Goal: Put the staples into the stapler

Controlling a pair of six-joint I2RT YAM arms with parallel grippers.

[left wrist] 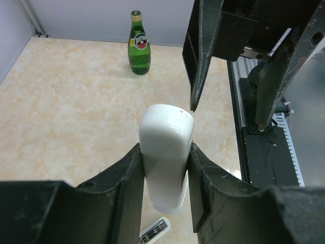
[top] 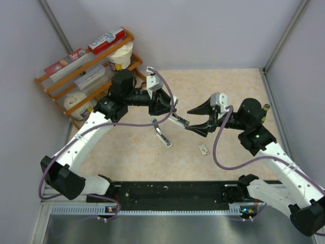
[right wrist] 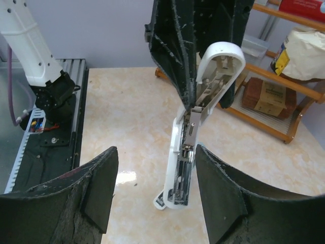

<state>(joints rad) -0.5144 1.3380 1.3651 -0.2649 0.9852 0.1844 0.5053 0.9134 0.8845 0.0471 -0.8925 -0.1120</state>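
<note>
Above the middle of the marbled table (top: 228, 86), the left gripper (top: 163, 105) was clamped on the stapler (top: 152, 80), holding it up off the surface. From the left wrist view its two fingers (left wrist: 129, 168) pressed against both sides of the white plastic body (left wrist: 166, 127). The stapler was swung apart at its hinge: the white top cover (right wrist: 223, 58) tilted up and away, while the metal staple channel (right wrist: 185, 152) and base hung down toward the tabletop. In the overhead view a metal limb stuck out below the left gripper, reaching toward the right arm.

Facing it, the right gripper (top: 188, 120) was released, its fingers (right wrist: 96, 188) spread wide with nothing between them. Its tips sat just beside the end of the metal limb; I cannot tell whether they touched it.

The staples (top: 204, 149) lay flat on the table as a tiny whitish packet, below the right gripper and nearer the arm bases, apart from the stapler and from both grippers.

A wooden rack (right wrist: 294, 87) of boxes and tubs stood in the far left corner. A green glass bottle (left wrist: 139, 46) stood upright near the right edge.
</note>
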